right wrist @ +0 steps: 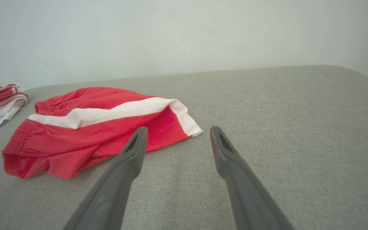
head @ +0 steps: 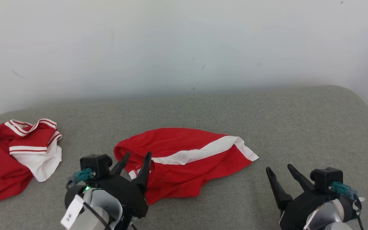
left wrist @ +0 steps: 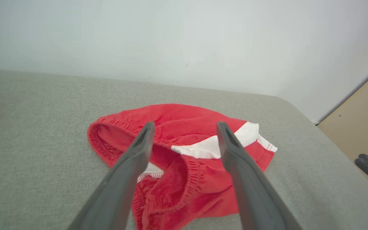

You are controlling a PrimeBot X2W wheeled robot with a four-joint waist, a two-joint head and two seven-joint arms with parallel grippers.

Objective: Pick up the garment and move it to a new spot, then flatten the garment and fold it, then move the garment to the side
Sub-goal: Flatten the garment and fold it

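Over the crumpled red shorts point(head: 184, 143), hovered with left pincer point(head: 137, 154) spread wide; right pincer point(head: 278, 167) wide too, nearby. Held nothing yet; picking, flattening, folding all left.

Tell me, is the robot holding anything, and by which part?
Nothing is held. The left end effector is open at the waistband of the red shorts, not gripping it; the right end effector is open over the grey cushion.

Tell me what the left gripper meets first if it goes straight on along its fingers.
Most likely the red shorts, near their waistband; the open left gripper points at them, though depth is unclear.
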